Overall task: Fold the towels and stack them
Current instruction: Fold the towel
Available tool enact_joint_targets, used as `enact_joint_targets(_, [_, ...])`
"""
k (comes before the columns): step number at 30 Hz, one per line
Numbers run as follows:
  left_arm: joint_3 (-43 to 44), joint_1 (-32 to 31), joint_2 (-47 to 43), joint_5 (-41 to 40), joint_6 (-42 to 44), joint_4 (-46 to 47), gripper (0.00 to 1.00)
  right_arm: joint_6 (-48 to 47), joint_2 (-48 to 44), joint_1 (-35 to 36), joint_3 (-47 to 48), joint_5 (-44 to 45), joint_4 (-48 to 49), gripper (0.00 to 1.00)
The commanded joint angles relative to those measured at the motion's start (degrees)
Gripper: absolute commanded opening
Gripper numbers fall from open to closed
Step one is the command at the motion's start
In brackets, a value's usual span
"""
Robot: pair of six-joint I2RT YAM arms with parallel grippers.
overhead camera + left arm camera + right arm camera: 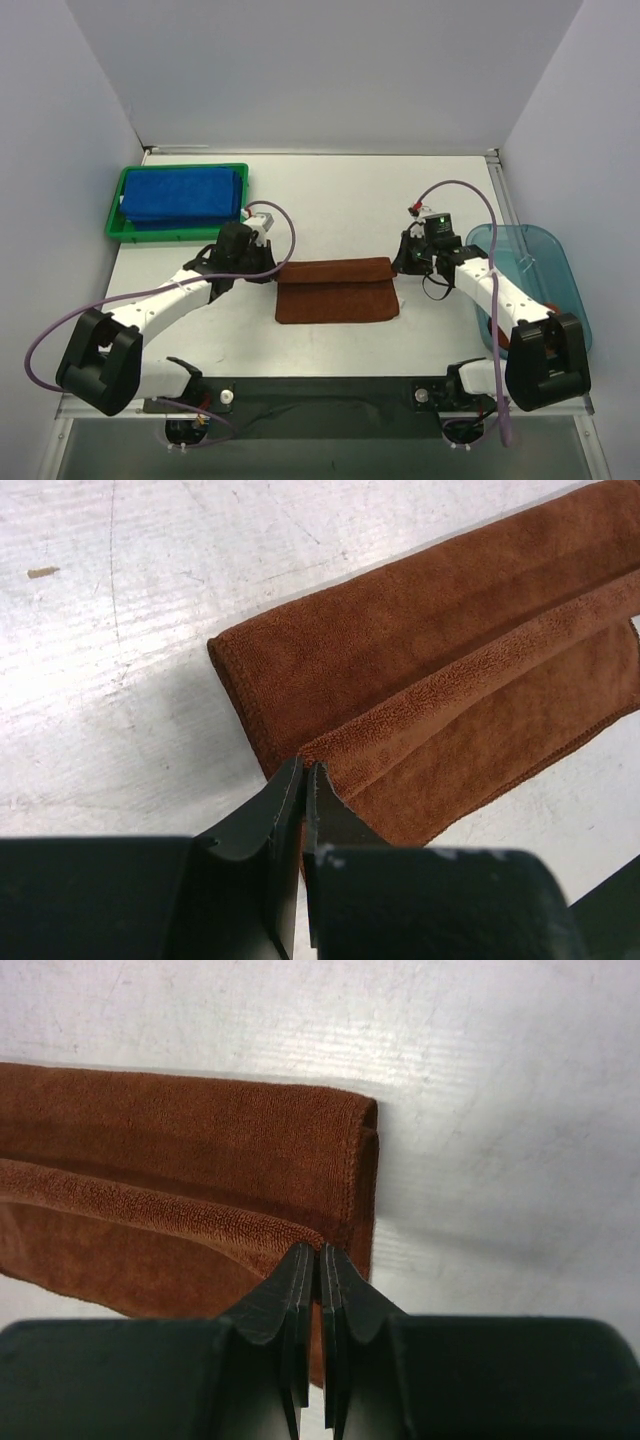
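Note:
A rust-brown towel lies folded in the middle of the table, its upper layer folded over toward the near side. My left gripper is shut on the upper layer's edge at the towel's left end. My right gripper is shut on the same layer at the right end. The brown towel shows in the left wrist view and the right wrist view. Folded royal blue towels lie stacked in the tray at the back left.
A green plastic tray holds the blue towels at the back left. A translucent teal bin stands at the right edge, beside the right arm. White walls enclose the table on three sides.

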Motion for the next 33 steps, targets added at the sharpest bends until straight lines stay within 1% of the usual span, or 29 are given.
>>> enact_joint_targets(1, [-0.4, 0.0, -1.7, -1.5, -1.3, -2.4, 0.0, 4.1, -2.8, 0.3, -1.9, -2.4, -2.2, 0.0])
enact_joint_targets(7, [0.1, -0.6, -1.4, -1.2, -2.4, -5.0, 0.0, 5.2, -3.4, 0.3, -4.4, -3.5, -4.1, 0.0])
enact_joint_targets(11, [-2.1, -2.3, -2.9, -2.0, -4.4, -4.7, 0.0, 5.2, -2.9, 0.3, -5.5, -2.9, -4.6, 0.0])
enact_joint_targets(14, [-4.3, -3.2, -2.8, -2.4, -6.1, -4.0, 0.0, 5.3, -1.3, 0.3, -5.6, -2.4, -4.7, 0.0])
enact_joint_targets(20, [-6.9, -3.2, -0.1, -3.6, -8.6, -4.3, 0.0, 6.6, 4.4, 0.1, -4.9, -1.2, -5.5, 0.0])
enact_joint_targets(23, [-6.6, -3.3, 1.5, -4.8, -8.3, -5.3, 0.0, 7.1, 5.7, -0.1, -4.6, -1.1, -5.6, 0.0])
enact_joint_targets(27, [-4.9, -3.3, 2.4, -4.7, -8.1, -6.3, 0.0, 7.1, 4.9, -0.1, -3.7, -1.0, -5.8, 0.0])
enact_joint_targets(33, [-2.4, -3.3, 0.0, -5.1, -7.4, -8.8, 0.0, 6.8, 2.0, -0.1, -1.6, -0.8, -7.6, 0.0])
